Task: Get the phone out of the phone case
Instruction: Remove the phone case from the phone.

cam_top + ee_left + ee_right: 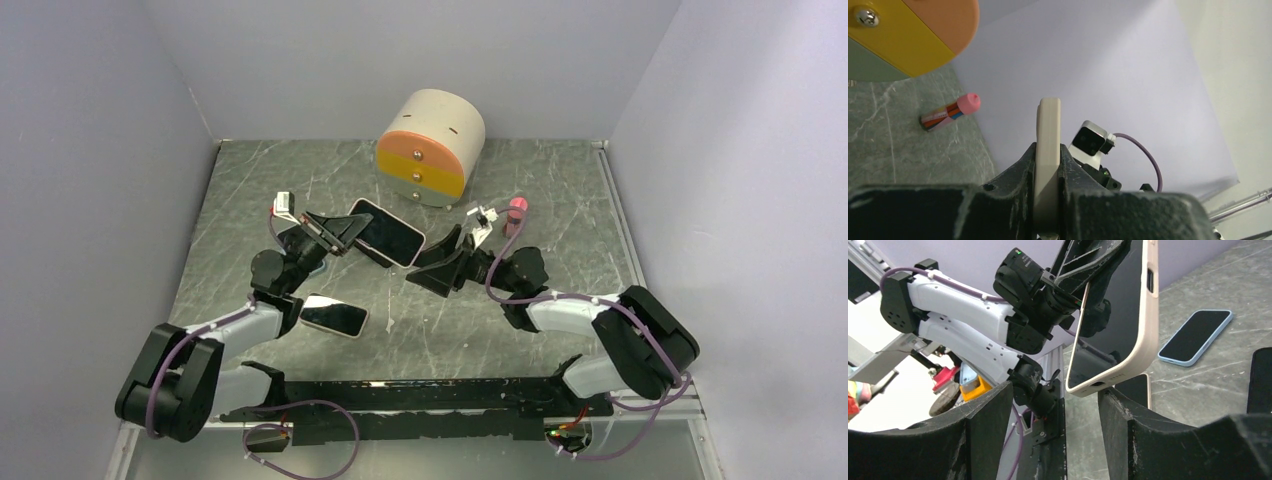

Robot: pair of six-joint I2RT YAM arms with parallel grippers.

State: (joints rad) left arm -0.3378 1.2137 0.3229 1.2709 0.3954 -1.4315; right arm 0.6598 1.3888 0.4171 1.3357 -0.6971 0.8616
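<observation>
While a cream-cased phone point(333, 316) lies flat on the desk point(560, 200) up front, the left fingers point(1018, 175) pinch the cream phone case point(1048, 130) aloft, its phone point(1108, 330) inside. Beside it, the right fingers point(988, 415) gape wide at its lower end; best they catch only the case lip, I reckon.

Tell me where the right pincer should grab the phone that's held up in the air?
Probably the free lower end of the phone, coming from the right. The left pincer clamps its far end, and the thin lower end points toward the open right pincer.
</observation>
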